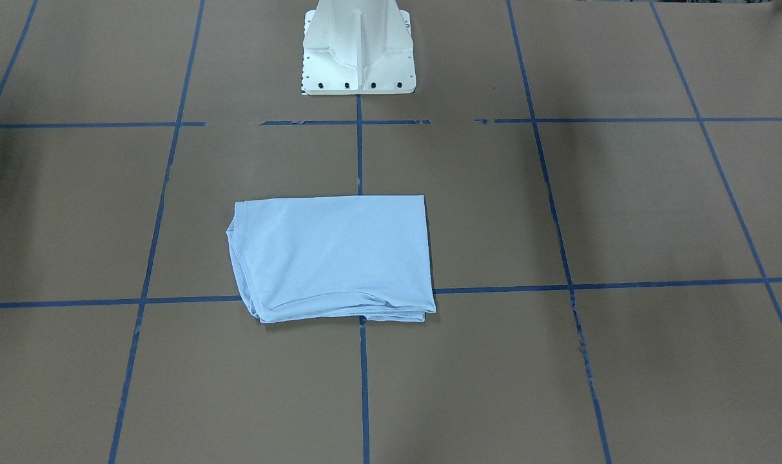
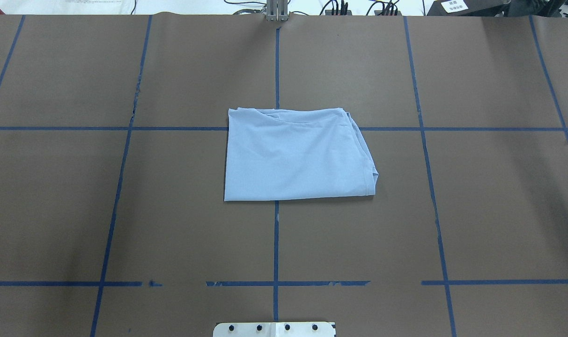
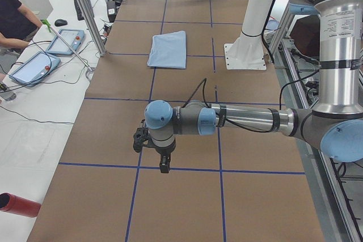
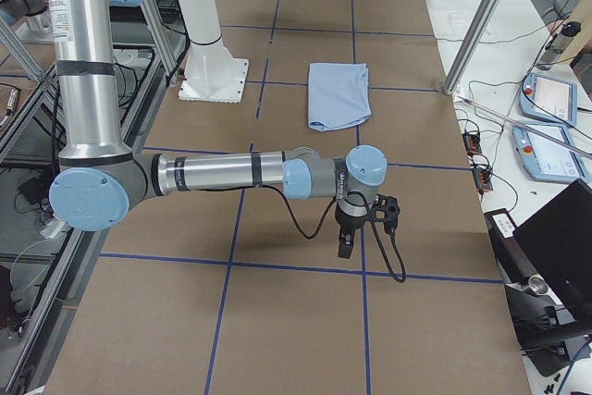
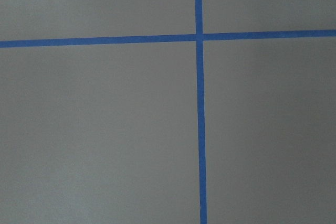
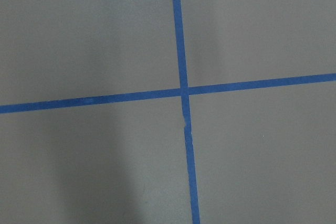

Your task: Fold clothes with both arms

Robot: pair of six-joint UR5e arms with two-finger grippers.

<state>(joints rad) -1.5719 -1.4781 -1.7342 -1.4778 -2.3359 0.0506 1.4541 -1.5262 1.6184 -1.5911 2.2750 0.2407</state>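
Note:
The clothes are one pale blue T-shirt (image 1: pixel 329 258), folded into a flat rectangle at the middle of the brown table (image 1: pixel 623 212); it also shows in the overhead view (image 2: pixel 298 157) and both side views (image 3: pixel 168 49) (image 4: pixel 339 94). No gripper touches it. The left arm (image 3: pixel 244 118) reaches over the table's left end, its gripper (image 3: pixel 164 165) pointing down, far from the shirt. The right arm (image 4: pixel 222 173) does the same at the right end with its gripper (image 4: pixel 345 247). I cannot tell whether either is open or shut. Both wrist views show only bare table and blue tape.
The white pedestal base (image 1: pixel 358 51) stands behind the shirt. Blue tape lines (image 2: pixel 276 243) grid the table. A person's arm (image 3: pixel 14 24) and teach pendants (image 3: pixel 34 67) are beside the table, with metal posts (image 3: pixel 85 9) and a red cylinder (image 3: pixel 17 205).

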